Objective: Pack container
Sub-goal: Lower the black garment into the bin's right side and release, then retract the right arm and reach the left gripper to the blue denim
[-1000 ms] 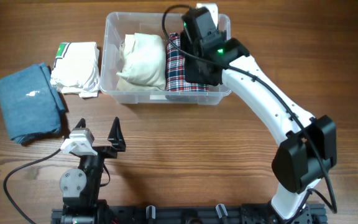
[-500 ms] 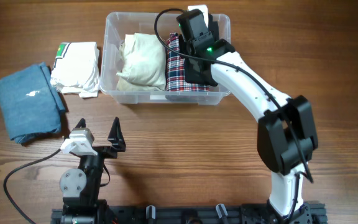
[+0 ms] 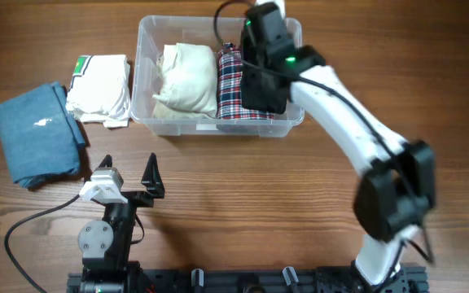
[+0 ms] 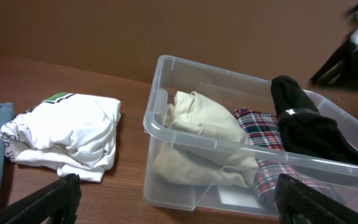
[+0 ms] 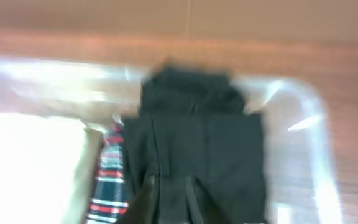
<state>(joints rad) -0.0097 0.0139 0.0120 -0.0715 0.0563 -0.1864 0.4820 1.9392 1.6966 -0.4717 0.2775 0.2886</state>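
The clear container [image 3: 142, 73] stands at the back of the table, also in the left wrist view as container [image 4: 157, 127]. It holds a cream garment [image 3: 187, 77], a plaid garment [image 3: 230, 89] and a black garment [image 4: 306, 127] at its right end. My right gripper [image 5: 171, 202] hangs over the black garment [image 5: 197, 137]. Its fingers [image 5: 148, 199] stand close together, blurred and dark against the cloth, so a grip cannot be made out. My left gripper [image 3: 129, 172] rests open and empty near the front, well clear of the container.
A white folded garment [image 3: 100, 88] and a blue one [image 3: 35, 130] lie on the table left of the container. The right arm [image 3: 340, 110] reaches across from the front right. A cable [image 3: 31, 224] trails by the left arm's base.
The right arm is moving: its wrist has shifted slightly toward the container's back wall, and its elbow has swung right. The left arm and the garments have stayed put.
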